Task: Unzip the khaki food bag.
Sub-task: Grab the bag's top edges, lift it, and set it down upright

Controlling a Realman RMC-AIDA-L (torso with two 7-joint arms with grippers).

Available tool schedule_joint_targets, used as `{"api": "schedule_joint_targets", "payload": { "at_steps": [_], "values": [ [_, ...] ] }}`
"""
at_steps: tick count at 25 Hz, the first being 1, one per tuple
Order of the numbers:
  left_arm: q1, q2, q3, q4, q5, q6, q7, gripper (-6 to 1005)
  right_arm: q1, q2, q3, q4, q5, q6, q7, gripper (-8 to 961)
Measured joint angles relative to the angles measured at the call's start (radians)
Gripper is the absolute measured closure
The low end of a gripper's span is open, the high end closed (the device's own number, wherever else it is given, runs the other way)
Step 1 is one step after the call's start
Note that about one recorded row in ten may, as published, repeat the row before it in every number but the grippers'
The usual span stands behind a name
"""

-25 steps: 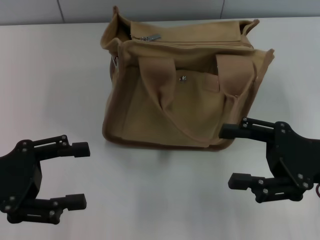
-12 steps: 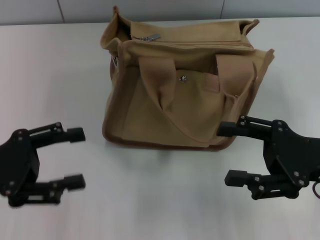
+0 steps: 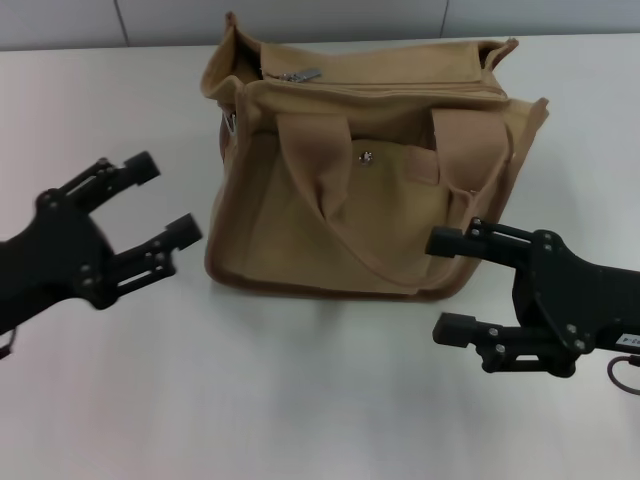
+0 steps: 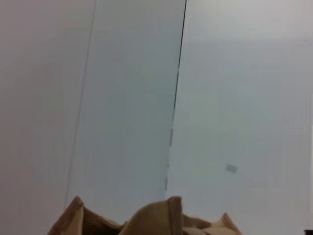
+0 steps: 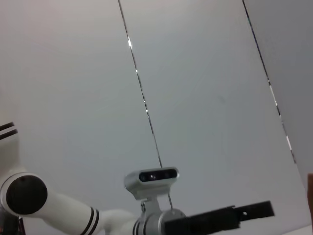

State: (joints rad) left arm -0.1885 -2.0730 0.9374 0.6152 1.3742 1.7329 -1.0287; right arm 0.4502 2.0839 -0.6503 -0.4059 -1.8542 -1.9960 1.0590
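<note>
The khaki food bag (image 3: 360, 170) stands on the white table at the far middle. It is a boxy tan canvas tote with two strap handles lying over its front pocket and a metal snap (image 3: 367, 156). The top zipper's metal pull (image 3: 300, 75) lies near the bag's left end. My left gripper (image 3: 167, 198) is open, raised and tilted, just left of the bag's lower left corner. My right gripper (image 3: 445, 285) is open at the bag's lower right corner. The left wrist view shows only the bag's top edge (image 4: 156, 220).
The white table (image 3: 320, 400) spreads around the bag. A grey wall with panel seams (image 4: 176, 98) stands behind it. The right wrist view shows a white robot arm (image 5: 58, 210) and a camera head (image 5: 151, 178) before the wall.
My left gripper has swung forward and right toward the bag's left side, tilting as it went. My right gripper has shifted a little left toward the bag.
</note>
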Motion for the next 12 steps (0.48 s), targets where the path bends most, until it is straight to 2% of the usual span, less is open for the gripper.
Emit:
{"api": "schedule_joint_targets", "payload": {
  "at_steps": [1, 2, 3, 4, 7, 11, 12],
  "values": [
    [-0.011, -0.004, 0.004, -0.020, -0.007, -0.010, 0.023, 234, 0.001, 0.000, 0.000, 0.004, 0.001, 0.002, -0.006, 127],
    [-0.063, -0.005, 0.010, -0.116, -0.021, -0.019, 0.088, 238, 0.002, 0.000, 0.000, 0.010, 0.002, 0.006, -0.013, 128],
    [-0.063, -0.005, 0.010, -0.116, -0.021, -0.019, 0.088, 241, 0.002, 0.000, 0.000, 0.010, 0.002, 0.006, -0.013, 128],
    [-0.089, -0.006, 0.010, -0.166, -0.025, -0.023, 0.122, 244, 0.003, 0.000, 0.000, 0.013, 0.003, 0.008, -0.014, 128],
    [-0.176, -0.006, 0.007, -0.340, -0.072, -0.072, 0.310, 253, 0.011, 0.001, -0.007, 0.018, 0.006, 0.013, -0.016, 128],
    [-0.186, -0.006, 0.008, -0.362, -0.086, -0.082, 0.341, 266, 0.012, 0.001, -0.011, 0.019, 0.009, 0.012, -0.017, 128],
    [-0.207, -0.006, 0.012, -0.402, -0.116, -0.096, 0.388, 269, 0.012, 0.001, -0.011, 0.019, 0.009, 0.011, -0.017, 128]
  ]
}}
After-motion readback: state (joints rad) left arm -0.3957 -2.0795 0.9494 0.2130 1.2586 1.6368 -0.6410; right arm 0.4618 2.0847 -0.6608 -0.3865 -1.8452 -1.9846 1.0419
